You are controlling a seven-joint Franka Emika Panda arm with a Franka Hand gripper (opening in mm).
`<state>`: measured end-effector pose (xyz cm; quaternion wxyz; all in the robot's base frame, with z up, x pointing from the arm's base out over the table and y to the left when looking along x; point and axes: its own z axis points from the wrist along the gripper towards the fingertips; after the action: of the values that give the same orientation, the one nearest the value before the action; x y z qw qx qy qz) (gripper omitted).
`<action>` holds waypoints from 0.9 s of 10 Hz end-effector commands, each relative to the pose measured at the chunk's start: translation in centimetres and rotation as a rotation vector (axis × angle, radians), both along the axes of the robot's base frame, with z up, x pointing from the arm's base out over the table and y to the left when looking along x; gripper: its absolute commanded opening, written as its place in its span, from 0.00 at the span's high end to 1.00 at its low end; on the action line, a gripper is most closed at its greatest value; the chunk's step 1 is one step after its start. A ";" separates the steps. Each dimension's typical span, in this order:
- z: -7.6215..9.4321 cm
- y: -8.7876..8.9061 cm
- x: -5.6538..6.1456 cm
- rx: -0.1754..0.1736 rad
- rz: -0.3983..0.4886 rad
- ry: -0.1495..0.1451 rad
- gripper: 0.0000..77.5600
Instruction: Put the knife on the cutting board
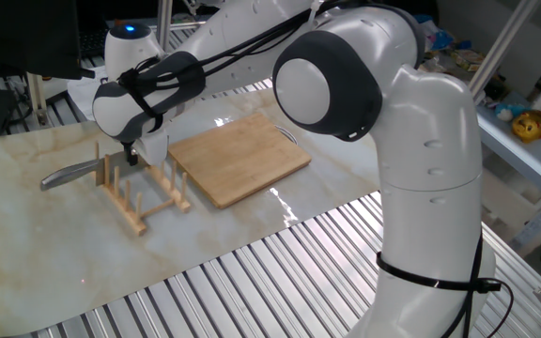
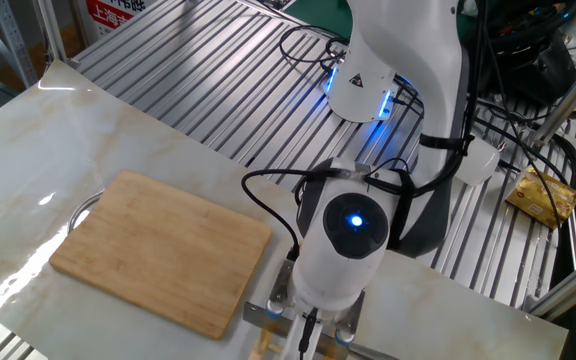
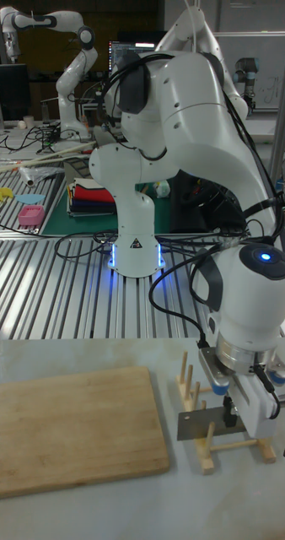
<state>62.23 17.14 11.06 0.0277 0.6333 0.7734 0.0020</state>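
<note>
The knife (image 1: 68, 175) stands on edge in the wooden peg rack (image 1: 145, 194), its silver handle pointing left and slightly down. In the tall fixed view its grey blade (image 3: 196, 426) shows between the pegs. My gripper (image 1: 133, 154) comes down from above and is closing on the knife at the blade's top edge; the gripper (image 3: 234, 413) shows at the blade's right end. The light-brown cutting board (image 1: 240, 158) lies flat just right of the rack, with nothing on it. In the other fixed view the cutting board (image 2: 163, 250) lies left of my wrist, which hides the fingers.
The peg rack (image 3: 217, 408) sits askew on the marble tabletop (image 1: 26, 244), close to the board's edge. Slatted metal framing (image 1: 252, 282) surrounds the table. The robot's white base (image 1: 421, 188) stands at the right. A metal loop (image 1: 287, 135) sticks out of the board's far edge.
</note>
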 end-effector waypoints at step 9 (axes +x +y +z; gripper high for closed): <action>9.0 -1.8 -2.2 0.060 0.159 0.058 0.98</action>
<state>60.54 15.97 18.65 -0.0036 0.5910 0.8067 0.0004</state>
